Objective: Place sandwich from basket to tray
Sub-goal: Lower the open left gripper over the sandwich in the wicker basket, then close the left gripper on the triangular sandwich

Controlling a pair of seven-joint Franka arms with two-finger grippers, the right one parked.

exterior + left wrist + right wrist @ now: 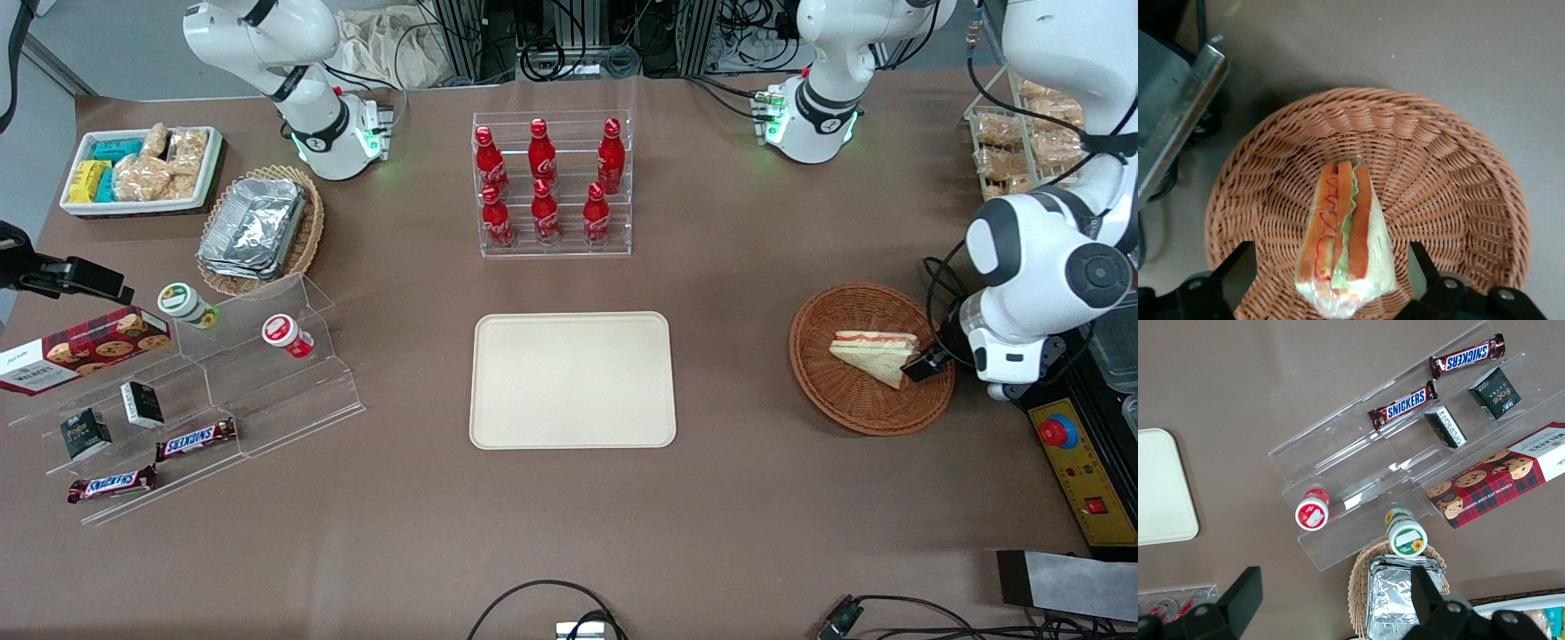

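The sandwich lies in the basket, toward the working arm's end of the counter, its filling edge turned up and its wide end nearest the arm. In the wrist view the sandwich runs lengthwise straight out from the hand, its stripes of filling pointing away from the camera and narrowing toward the basket's middle. That is the relation the grasp turns on: the long axis runs between the two fingers, one dark finger on each flank, so closing would squeeze across the short width of the bread. The hand is still well above the basket at the sandwich's wide end, spread wide, with clear gaps on both sides and nothing held. By my reading it is set for the pinch, not yet made. The tray lies bare at mid-counter, well apart from the basket toward the parked arm.
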